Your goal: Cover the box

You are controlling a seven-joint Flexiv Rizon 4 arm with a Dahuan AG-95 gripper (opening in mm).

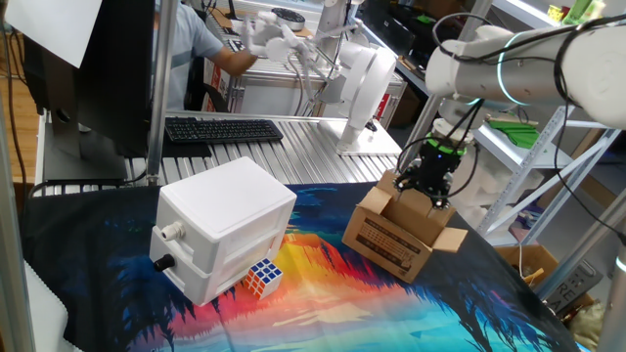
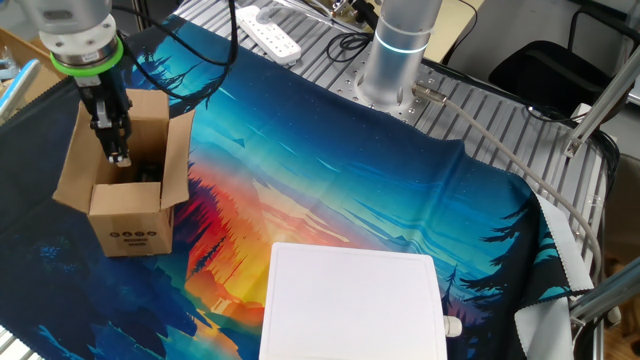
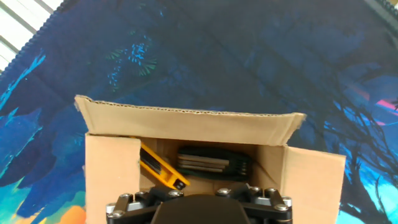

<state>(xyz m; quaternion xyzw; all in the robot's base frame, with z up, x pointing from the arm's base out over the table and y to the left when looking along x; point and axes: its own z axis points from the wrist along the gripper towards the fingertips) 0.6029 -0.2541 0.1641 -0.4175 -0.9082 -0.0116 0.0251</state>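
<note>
The box (image 1: 401, 235) is a small brown cardboard carton with black print on its side, standing on the colourful cloth with its top flaps open. My gripper (image 1: 433, 196) hangs over the open top, fingers pointing down between the raised flaps and spread apart, with nothing in them. In the other fixed view the gripper (image 2: 118, 150) reaches just inside the box (image 2: 130, 215). The hand view looks down into the box (image 3: 186, 124), where a yellow and black tool (image 3: 160, 167) and a black object (image 3: 214, 160) lie. Only the hand's black base (image 3: 199, 208) shows there; the fingertips are hidden.
A larger white plastic box with knobs (image 1: 225, 225) sits left of the carton, a Rubik's cube (image 1: 262, 277) at its foot. Behind the cloth are a keyboard (image 1: 223, 128), the arm's base (image 2: 395, 50) and a power strip (image 2: 268, 28). A person (image 1: 210, 49) sits beyond.
</note>
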